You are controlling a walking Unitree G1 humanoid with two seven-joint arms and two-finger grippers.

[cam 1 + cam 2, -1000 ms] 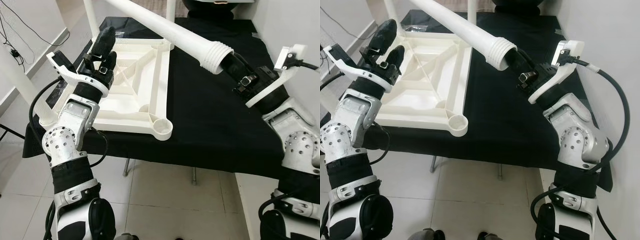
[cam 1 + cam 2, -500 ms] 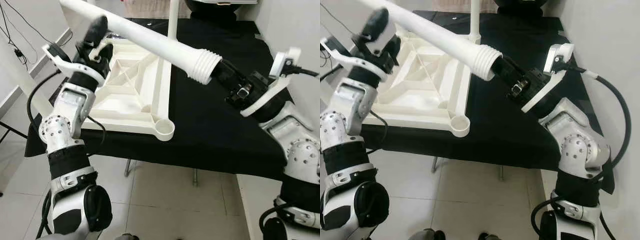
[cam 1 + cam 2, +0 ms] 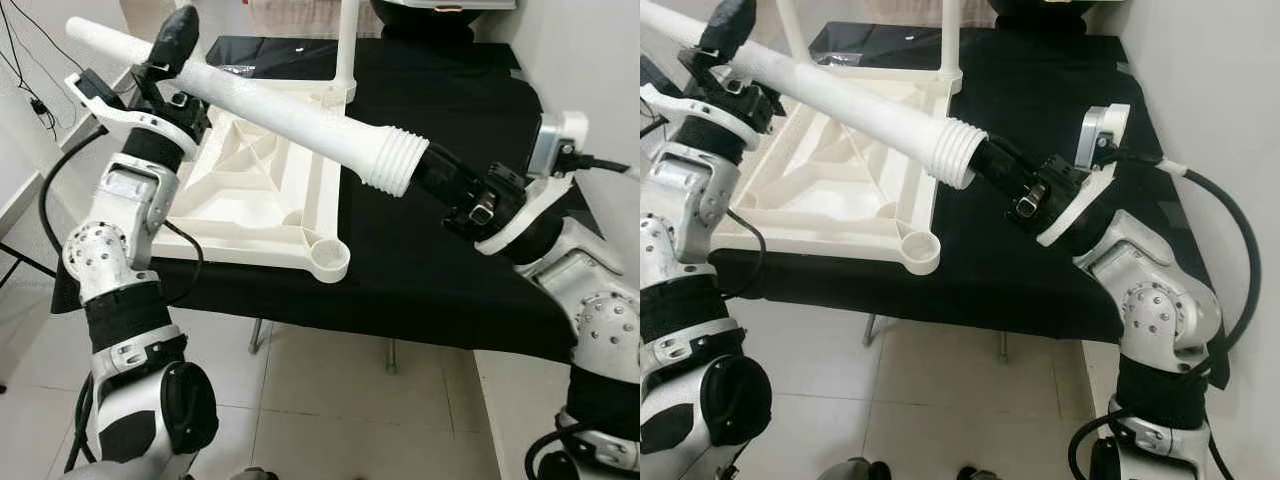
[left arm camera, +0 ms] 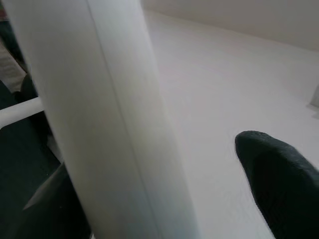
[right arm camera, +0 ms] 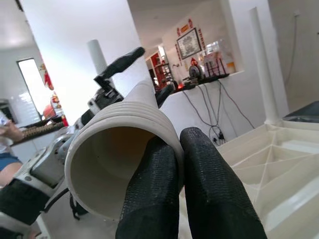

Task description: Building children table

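Overhead, smooth white table leg (image 3: 285,118) w/ ribbed threaded end, held aslant above upturned ribbed tabletop (image 3: 262,190) on black cloth (image 3: 430,250), right gripper (image 3: 437,178) clamped on its rim, left gripper (image 3: 172,48) fingers apart astride far end.

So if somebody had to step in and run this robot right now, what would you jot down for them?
Right gripper: shut on the threaded end of the loose table leg, one finger inside the tube.
Left gripper: around the leg's far end; the grip looks loose.
Tabletop: upside down on the black-covered table; two legs already stand in far sockets, one at.
Near corner socket: empty.
Left to do: bring the threaded end to an empty socket and screw it in.
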